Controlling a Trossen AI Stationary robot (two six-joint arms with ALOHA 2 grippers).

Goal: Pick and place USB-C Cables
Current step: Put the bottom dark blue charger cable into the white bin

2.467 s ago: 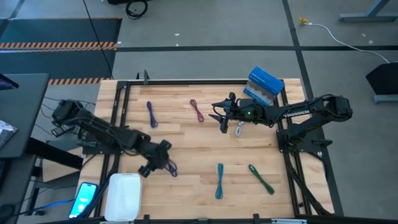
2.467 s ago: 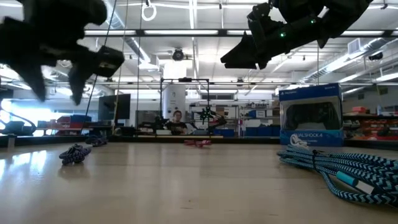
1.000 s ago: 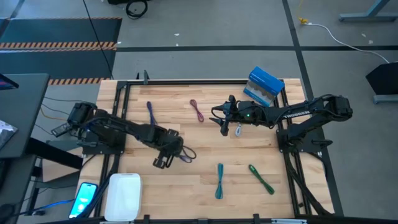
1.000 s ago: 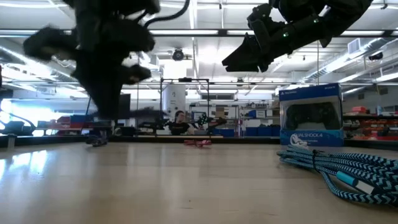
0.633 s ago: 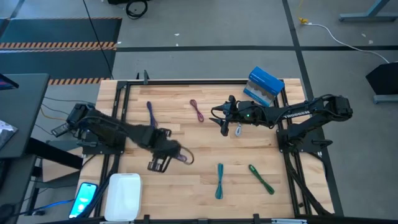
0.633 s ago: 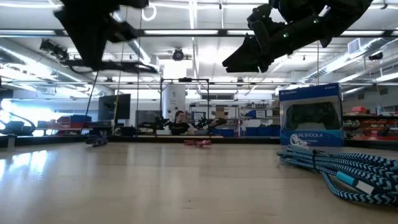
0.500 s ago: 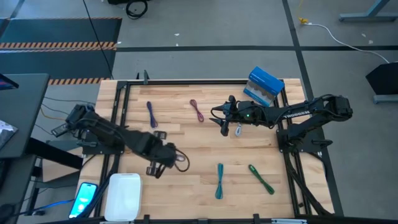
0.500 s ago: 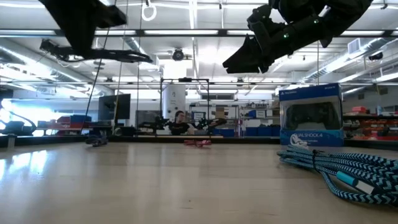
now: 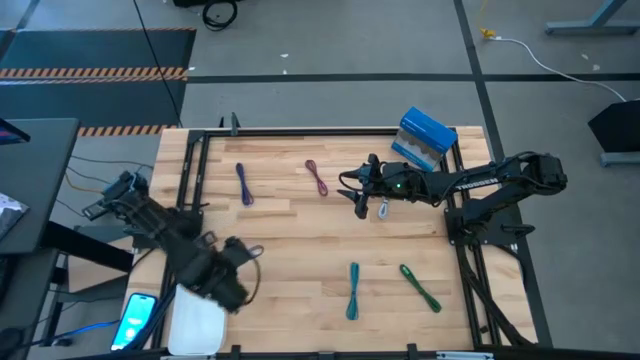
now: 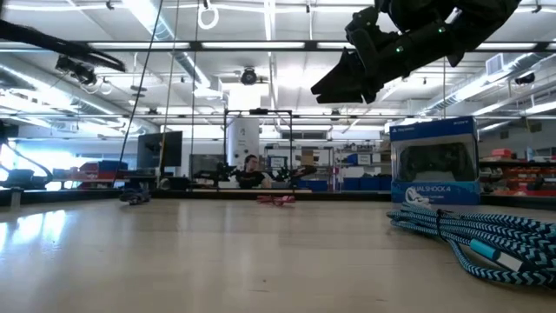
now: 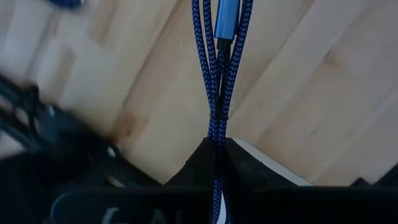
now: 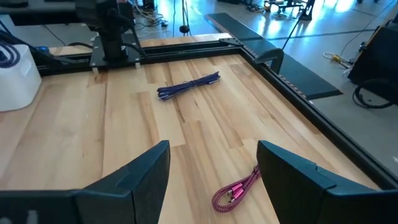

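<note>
My left gripper point(image 9: 238, 268) is shut on a purple-blue braided USB-C cable point(image 11: 216, 74) at the table's near left, by the far right corner of the white tray point(image 9: 197, 322). My right gripper point(image 9: 356, 196) hovers open at the far right, beside a white cable point(image 9: 383, 208), with nothing between its fingers. Flat on the wood lie another purple cable point(image 9: 243, 183), a maroon one point(image 9: 317, 177), a teal one point(image 9: 353, 290) and a green one point(image 9: 420, 287). My left gripper pinches the bundled strands point(image 11: 216, 129) between its two fingers point(image 11: 198, 163), just behind the thin tie around the bundle. The fingers lie along the cable. Its connector end point(image 11: 227, 18) reaches out past the fingertips, and the cable is lifted clear of the wood.
A blue-and-white box point(image 9: 427, 140) stands at the far right corner. A phone point(image 9: 135, 318) lies left of the tray. A black frame point(image 9: 190, 170) borders the table. In the right wrist view the purple cable point(image 12: 189, 85) and maroon cable point(image 12: 236, 190) lie ahead.
My left gripper, shut on the purple-blue cable, has swung from the table's middle toward the near left, to the white tray, carrying the cable clear of the wood. In the low view it has left the picture at the upper left.
</note>
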